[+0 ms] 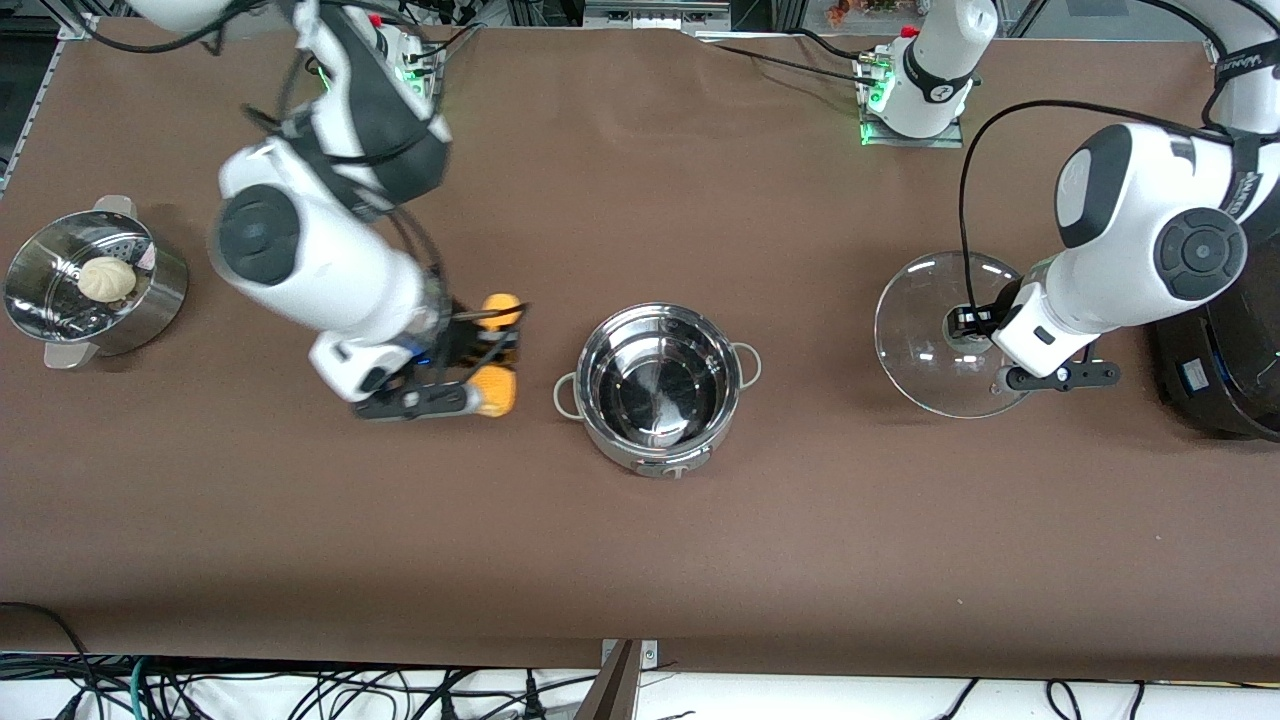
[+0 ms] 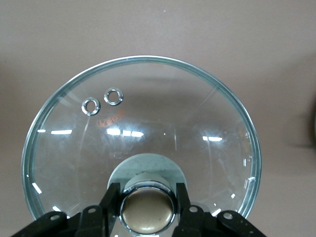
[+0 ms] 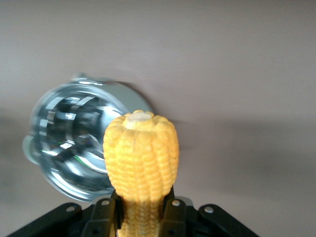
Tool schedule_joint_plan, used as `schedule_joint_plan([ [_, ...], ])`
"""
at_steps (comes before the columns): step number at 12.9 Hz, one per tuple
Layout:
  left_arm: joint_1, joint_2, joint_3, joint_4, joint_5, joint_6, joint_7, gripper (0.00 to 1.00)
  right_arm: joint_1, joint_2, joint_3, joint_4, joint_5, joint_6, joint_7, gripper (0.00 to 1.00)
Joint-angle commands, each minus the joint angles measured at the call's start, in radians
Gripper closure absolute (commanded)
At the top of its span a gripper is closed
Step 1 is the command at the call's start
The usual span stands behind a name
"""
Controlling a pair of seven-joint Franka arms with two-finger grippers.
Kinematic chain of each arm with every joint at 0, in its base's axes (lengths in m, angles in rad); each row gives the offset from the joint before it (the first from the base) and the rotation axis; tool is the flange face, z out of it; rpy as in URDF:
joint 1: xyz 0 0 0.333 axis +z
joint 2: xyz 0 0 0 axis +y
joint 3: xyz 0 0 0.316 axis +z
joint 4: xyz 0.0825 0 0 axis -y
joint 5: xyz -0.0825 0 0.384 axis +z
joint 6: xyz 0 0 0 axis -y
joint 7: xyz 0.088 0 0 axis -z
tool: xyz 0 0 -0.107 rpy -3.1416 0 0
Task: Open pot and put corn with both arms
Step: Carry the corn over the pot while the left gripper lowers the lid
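The steel pot stands uncovered and empty at the middle of the table, also seen in the right wrist view. Its glass lid is off, over the table toward the left arm's end. My left gripper is shut on the lid's round knob, fingers on both sides. Whether the lid touches the table I cannot tell. My right gripper is shut on the yellow corn, over the table beside the pot. In the right wrist view the corn sticks out past the gripper toward the pot.
A perforated steamer bowl holding a pale bun stands at the right arm's end of the table. A big black cooker sits at the left arm's end, close to the lid.
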Motion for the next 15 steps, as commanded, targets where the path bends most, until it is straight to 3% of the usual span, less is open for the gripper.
schedule_joint_plan([
  [1,0.075,-0.061,-0.013,-0.150,0.017,0.158,0.115,1.00,0.092,0.067,-0.003,0.038,0.002,0.096,0.112,0.78],
  [3,0.083,-0.032,-0.013,-0.223,0.017,0.298,0.126,1.00,0.138,0.110,-0.003,0.038,0.002,0.162,0.119,0.78],
  [10,0.083,0.139,-0.016,-0.223,0.002,0.538,0.124,1.00,0.196,0.227,-0.008,0.036,-0.004,0.316,0.162,0.78],
  [11,0.081,0.157,-0.016,-0.220,0.002,0.551,0.123,0.96,0.198,0.241,-0.008,0.036,-0.006,0.322,0.162,0.78],
  [12,0.081,0.174,-0.016,-0.217,0.002,0.555,0.121,0.78,0.198,0.251,-0.008,0.036,-0.006,0.337,0.162,0.78],
  [14,0.080,0.182,-0.016,-0.215,0.002,0.555,0.111,0.50,0.209,0.276,-0.008,0.036,-0.006,0.366,0.162,0.78],
  [15,0.081,0.183,-0.016,-0.215,0.000,0.555,0.111,0.17,0.212,0.290,-0.009,0.036,-0.008,0.380,0.162,0.77],
])
